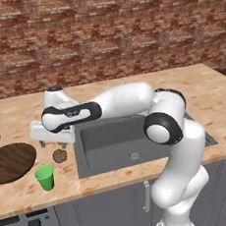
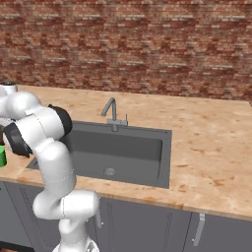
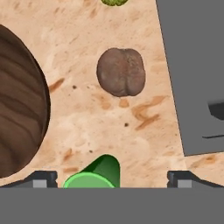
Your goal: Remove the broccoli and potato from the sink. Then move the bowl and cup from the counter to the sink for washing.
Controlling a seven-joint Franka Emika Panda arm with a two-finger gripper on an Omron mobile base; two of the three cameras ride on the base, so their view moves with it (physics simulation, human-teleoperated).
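- My white arm with dark joints [image 1: 128, 101] rises from the 5 o'clock corner of the left base view, bends at a dark elbow [image 1: 162, 128], then reaches toward 9 o'clock in a long, nearly level stretch.
- My wrist ends in a white hand block that points down; my two-finger gripper [image 1: 53, 142] hangs beneath it.
- In the hand view my two small dark finger tips [image 3: 41, 178] sit at about 7 and 5 o'clock, spread wide apart with nothing clamped between them.
- In the right base view my arm climbs from 7 o'clock and folds away toward 9 o'clock.
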